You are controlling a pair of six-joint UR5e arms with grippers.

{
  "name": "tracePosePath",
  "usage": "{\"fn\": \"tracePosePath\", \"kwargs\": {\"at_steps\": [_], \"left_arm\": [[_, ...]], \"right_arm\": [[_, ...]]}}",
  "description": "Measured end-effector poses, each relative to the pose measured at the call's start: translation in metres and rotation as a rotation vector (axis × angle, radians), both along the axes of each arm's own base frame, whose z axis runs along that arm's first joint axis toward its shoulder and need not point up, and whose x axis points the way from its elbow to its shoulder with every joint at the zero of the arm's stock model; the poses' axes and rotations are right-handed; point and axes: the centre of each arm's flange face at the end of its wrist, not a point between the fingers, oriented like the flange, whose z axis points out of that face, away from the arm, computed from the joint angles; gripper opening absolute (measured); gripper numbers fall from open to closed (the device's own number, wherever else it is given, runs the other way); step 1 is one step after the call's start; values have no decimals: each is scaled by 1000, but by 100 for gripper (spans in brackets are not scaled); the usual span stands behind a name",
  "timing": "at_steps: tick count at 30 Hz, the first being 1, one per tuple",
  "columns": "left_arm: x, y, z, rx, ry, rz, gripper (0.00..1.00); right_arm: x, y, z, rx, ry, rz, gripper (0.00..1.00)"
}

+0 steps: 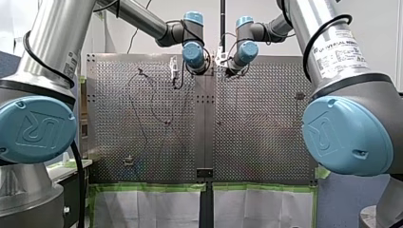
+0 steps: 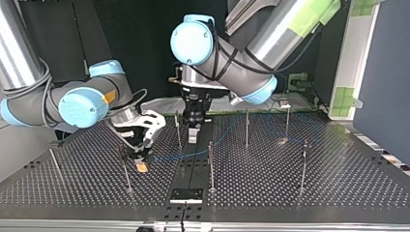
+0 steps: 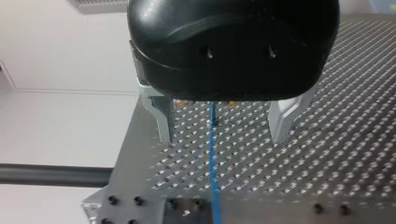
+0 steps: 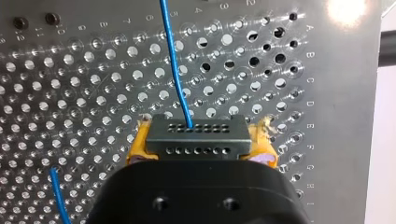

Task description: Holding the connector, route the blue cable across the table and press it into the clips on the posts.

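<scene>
In the right wrist view my right gripper [image 4: 198, 140] has its yellow pads [image 4: 136, 148] shut on a black connector [image 4: 196, 135]. The blue cable [image 4: 175, 60] leaves the connector's top and runs ahead over the perforated plate. In the top view this gripper [image 2: 141, 164] is low over the plate at the left, beside a post [image 2: 125, 169]. My left gripper [image 3: 223, 126] is open, with the blue cable [image 3: 211, 154] passing untouched between its metal fingers [image 3: 161, 121]. In the top view it [image 2: 193, 136] hangs over the middle, where the cable [image 2: 183, 155] runs above the plate.
Several thin posts stand on the plate in the top view, among them one [image 2: 211, 164] near the middle, one [image 2: 247, 128] further back and one [image 2: 304, 164] at the right. A black block [image 2: 186, 195] sits at the near edge. Both arms meet over the far middle [image 1: 216, 61].
</scene>
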Motion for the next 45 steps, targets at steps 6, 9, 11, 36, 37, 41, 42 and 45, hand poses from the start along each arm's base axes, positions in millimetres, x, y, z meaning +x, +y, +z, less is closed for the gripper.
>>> {"fn": "tracePosePath", "kwargs": {"at_steps": [6, 9, 11, 36, 37, 41, 42, 45], "left_arm": [[8, -5, 12, -4, -11, 0, 100], [15, -10, 9, 4, -1, 2, 100], [22, -12, 7, 3, -2, 5, 100], [90, -30, 16, -20, -26, 32, 100], [92, -29, 20, -24, -31, 34, 100], [94, -25, 28, -25, -28, 42, 100], [94, -25, 28, -24, -24, 44, 100], [94, -23, 27, -21, -11, 47, 100]], "right_arm": [[0, 0, 0, 0, 0, 0, 0], [0, 0, 0, 1, -1, 0, 0], [0, 0, 0, 1, 0, 1, 0], [0, 0, 0, 2, -4, 7, 0], [1, 0, 0, 2, -4, 8, 0], [1, 1, 0, 3, -5, 9, 0], [1, 1, 0, 3, -6, 9, 0], [1, 1, 0, 4, -6, 9, 0]]}}
